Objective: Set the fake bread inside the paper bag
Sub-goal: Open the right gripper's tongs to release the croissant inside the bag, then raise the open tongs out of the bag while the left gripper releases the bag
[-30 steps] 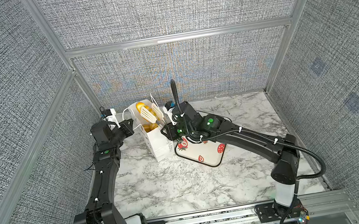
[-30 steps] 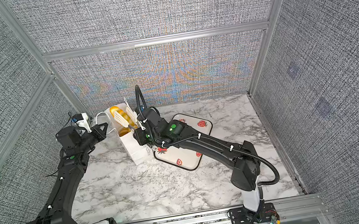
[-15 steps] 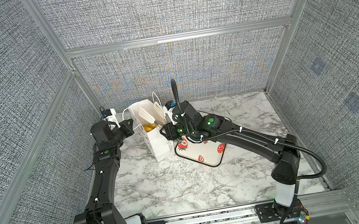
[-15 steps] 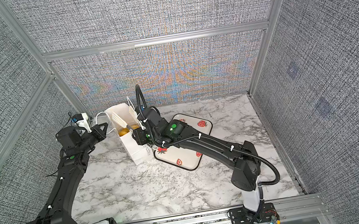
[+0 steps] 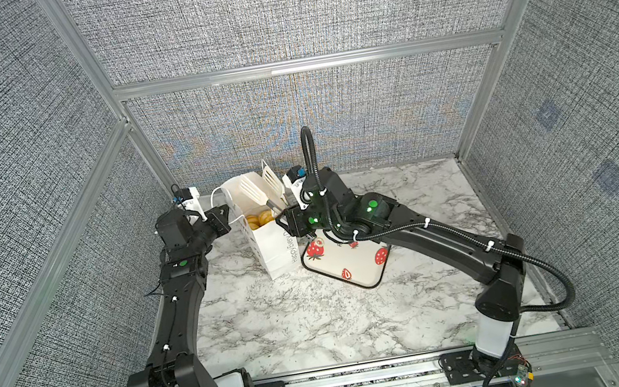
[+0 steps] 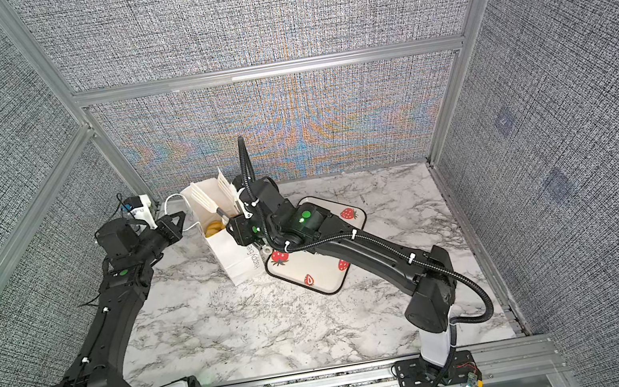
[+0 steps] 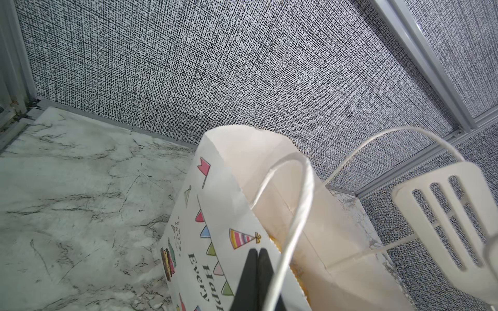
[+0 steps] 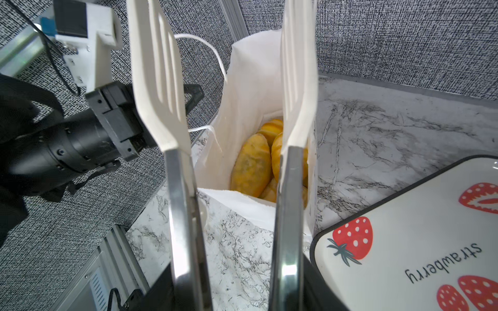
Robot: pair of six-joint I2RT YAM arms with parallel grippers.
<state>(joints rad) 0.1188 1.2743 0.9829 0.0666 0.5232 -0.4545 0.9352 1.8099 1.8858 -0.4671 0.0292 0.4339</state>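
Note:
The white paper bag [image 5: 276,246] [image 6: 240,260] stands upright at the back of the marble table. Several golden fake bread rolls [image 8: 252,164] [image 5: 259,220] lie inside it. My left gripper [image 7: 257,258] [image 5: 223,212] is shut on one of the bag's cord handles [image 7: 296,215]. My right gripper [image 8: 239,285] [image 5: 289,223] is shut on a pair of tongs [image 8: 159,80] with steel arms and white slotted blades. The blades [image 5: 256,186] stand apart over the bag's mouth with nothing between them.
The cream strawberry-print tray [image 5: 371,273] [image 8: 431,215] with a black rim lies right of the bag, under my right arm, with no bread on it. The grey back wall [image 5: 288,122] stands close behind the bag. Bare marble [image 5: 299,322] stretches toward the front rail.
A second ago the tongs held a roll above the bag. The blades have spread and the roll now lies inside the bag. My left gripper has kept its hold.

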